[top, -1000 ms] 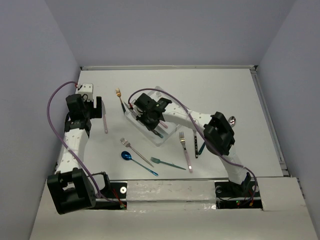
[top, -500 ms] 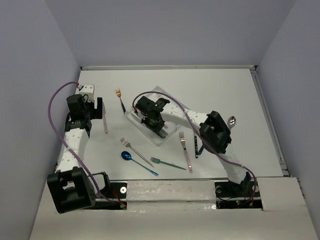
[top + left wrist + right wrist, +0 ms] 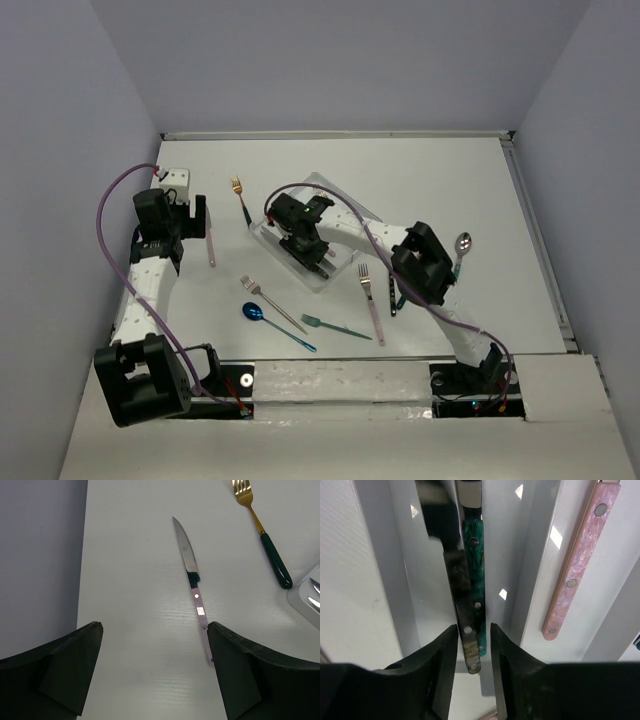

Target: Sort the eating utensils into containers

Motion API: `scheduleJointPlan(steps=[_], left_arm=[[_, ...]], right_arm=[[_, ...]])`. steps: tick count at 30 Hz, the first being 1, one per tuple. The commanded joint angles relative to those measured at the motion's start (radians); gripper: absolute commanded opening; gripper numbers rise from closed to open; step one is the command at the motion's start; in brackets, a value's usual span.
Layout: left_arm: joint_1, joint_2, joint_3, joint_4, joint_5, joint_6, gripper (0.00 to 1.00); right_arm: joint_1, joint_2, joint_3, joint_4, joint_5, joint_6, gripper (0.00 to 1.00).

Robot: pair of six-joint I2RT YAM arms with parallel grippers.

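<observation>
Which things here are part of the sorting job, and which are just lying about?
Job: tray; gold fork; pink-handled knife; blue spoon; silver fork; teal fork; pink-handled fork; silver spoon; dark-handled piece at right gripper.
Not the job: purple cables.

Table (image 3: 450, 170) with tray (image 3: 338, 268), pink-handled knife (image 3: 192, 575), blue spoon (image 3: 252, 311), gold fork (image 3: 239, 194)

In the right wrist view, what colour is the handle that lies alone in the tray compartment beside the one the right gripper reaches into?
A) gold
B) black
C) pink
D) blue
C: the pink handle lies alone in the tray compartment next to the one where the right gripper sits over a dark handle and a teal handle.
</observation>
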Motion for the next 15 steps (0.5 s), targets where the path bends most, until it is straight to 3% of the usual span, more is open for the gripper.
scheduleJointPlan(steps=[1, 5, 10, 15], left_arm=[[0.003, 0.016, -0.007, 0.028, 0.002, 0.018, 0.99], [0.004, 0.045, 0.001, 0.005, 0.012, 0.032, 0.99], [-0.006, 0.129, 0.041, -0.081, 0.089, 0.055, 0.88], [-0.064, 0.306, 0.116, -0.171, 0.089, 0.071, 0.89]], right_arm=[[0.003, 0.009, 0.061, -0.007, -0.011, 0.009, 0.43], [0.003, 0.006, 0.073, -0.007, -0.008, 0.004, 0.46], [0.003, -0.029, 0.082, -0.006, 0.004, 0.007, 0.46], [0.003, -0.077, 0.071, 0.019, 0.034, 0.018, 0.47]])
